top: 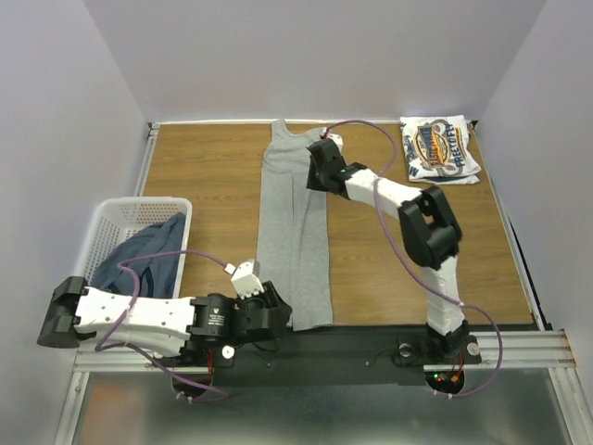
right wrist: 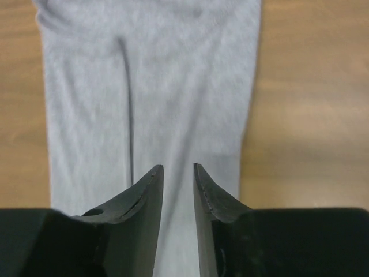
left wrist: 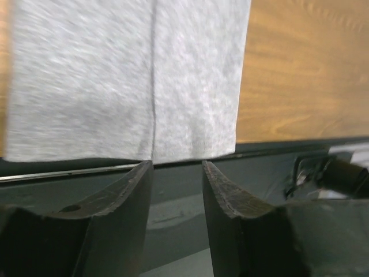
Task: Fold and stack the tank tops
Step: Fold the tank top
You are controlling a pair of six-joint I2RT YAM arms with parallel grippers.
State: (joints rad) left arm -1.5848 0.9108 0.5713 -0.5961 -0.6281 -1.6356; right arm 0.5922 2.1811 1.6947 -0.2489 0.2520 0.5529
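Grey tank top lies on the surface as a long strip running near edge to far edge; left gripper sits low just off the near hem, jaws apart, empty; right gripper reaches out over the far strap end, jaws slightly apart, holding nothing. Guessing an end-to-end fold comes next.

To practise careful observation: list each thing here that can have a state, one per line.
grey tank top: folded lengthwise, flat, not gripped
white printed tank top: folded, far right corner
dark blue tank top: crumpled in basket
basket: upright, holding the dark blue tank top
left tool: open, empty
right tool: open, empty
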